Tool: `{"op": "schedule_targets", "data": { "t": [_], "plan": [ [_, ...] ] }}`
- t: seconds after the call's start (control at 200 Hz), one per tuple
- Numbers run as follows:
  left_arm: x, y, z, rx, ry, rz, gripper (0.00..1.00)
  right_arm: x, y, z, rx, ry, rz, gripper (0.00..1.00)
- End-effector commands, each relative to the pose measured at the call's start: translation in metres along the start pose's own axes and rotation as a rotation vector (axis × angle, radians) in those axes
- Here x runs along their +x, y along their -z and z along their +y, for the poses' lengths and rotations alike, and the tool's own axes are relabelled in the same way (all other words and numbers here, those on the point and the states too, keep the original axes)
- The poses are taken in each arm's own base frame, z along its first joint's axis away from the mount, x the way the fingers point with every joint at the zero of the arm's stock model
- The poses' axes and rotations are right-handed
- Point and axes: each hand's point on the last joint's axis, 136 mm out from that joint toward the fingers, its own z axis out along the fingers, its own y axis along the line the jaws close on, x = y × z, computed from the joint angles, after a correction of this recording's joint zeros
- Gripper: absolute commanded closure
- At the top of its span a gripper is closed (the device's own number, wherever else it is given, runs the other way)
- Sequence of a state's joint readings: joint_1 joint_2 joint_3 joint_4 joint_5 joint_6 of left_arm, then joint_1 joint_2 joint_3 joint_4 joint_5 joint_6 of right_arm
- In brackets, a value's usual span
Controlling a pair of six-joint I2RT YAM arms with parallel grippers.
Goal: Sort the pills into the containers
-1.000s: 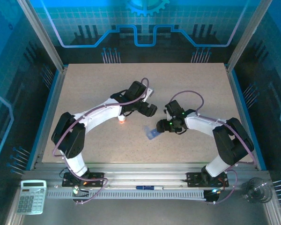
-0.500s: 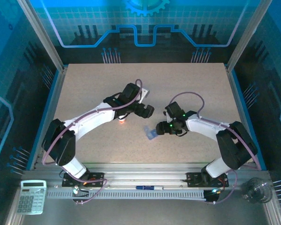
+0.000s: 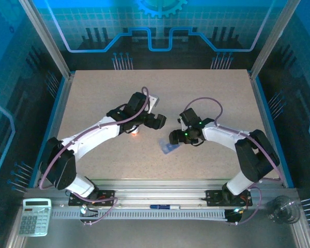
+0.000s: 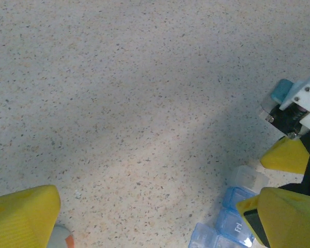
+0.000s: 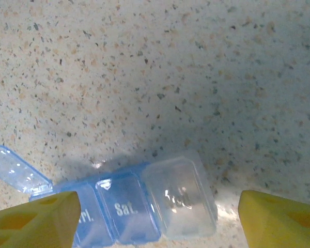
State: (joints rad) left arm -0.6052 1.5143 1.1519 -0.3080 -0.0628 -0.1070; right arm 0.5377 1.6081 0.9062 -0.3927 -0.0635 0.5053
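— Well, starting at your left: the left gripper (image 3: 159, 121) is hovering over the counter (image 3: 93, 93). Its fingers (image 4: 23, 214) are spreading wide around nothing, and the orange bottle (image 3: 134, 133) is sitting just beside it. The pill box (image 3: 168, 148) is lying flat near the middle, its end lid (image 5: 15, 168) standing open.

— And the right gripper (image 3: 174, 138)?

— It is hanging over the box, fingers (image 5: 279, 217) gaping and gripping nothing. You are lining up on that box, I judge, so be turning the wrist until the fingers are crossing its narrow width. Be going low before pinching, since thin plastic is probably sliding easily.

— What is each camera adding?

— The left wrist is catching the bottle's cap. Overhead is giving both arms' spacing. The right wrist is showing "Sat." on a lid.
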Motion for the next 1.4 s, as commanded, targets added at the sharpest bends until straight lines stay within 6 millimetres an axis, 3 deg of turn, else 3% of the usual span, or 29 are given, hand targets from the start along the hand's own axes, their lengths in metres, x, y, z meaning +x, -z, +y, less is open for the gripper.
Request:
{"op": "schedule_targets", "data": {
  "t": [0.0, 0.19, 0.45, 0.485, 0.841, 0.991, 1.156, 1.396],
  "plan": [
    [-0.001, 0.009, 0.004, 0.003, 0.03, -0.025, 0.01, -0.006, -0.006, 0.009, -0.034, 0.002, 0.007, 0.19],
    [0.001, 0.012, 0.01, 0.001, 0.05, -0.035, 0.01, -0.001, -0.007, 0.013, -0.068, -0.014, 0.016, 0.19],
    [0.003, 0.009, 0.012, 0.008, 0.067, -0.034, 0.01, 0.004, 0.007, 0.025, -0.116, -0.013, -0.002, 0.2],
    [0.003, 0.009, 0.011, 0.009, 0.067, -0.034, 0.01, 0.015, 0.003, 0.021, -0.111, -0.017, 0.021, 0.2],
    [0.001, 0.011, 0.012, 0.016, 0.08, -0.041, 0.01, 0.04, 0.012, 0.044, -0.165, 0.021, 0.044, 0.2],
    [-0.002, 0.016, 0.013, 0.018, 0.099, -0.054, 0.01, 0.051, 0.023, 0.045, -0.158, 0.033, 0.028, 0.2],
    [-0.008, 0.025, 0.021, 0.021, 0.14, -0.082, 0.01, 0.066, 0.031, 0.053, -0.165, 0.066, 0.033, 0.19],
    [-0.013, 0.04, 0.048, -0.014, 0.233, -0.127, 0.01, 0.083, 0.019, 0.088, -0.18, 0.175, 0.082, 0.19]
  ]
}}
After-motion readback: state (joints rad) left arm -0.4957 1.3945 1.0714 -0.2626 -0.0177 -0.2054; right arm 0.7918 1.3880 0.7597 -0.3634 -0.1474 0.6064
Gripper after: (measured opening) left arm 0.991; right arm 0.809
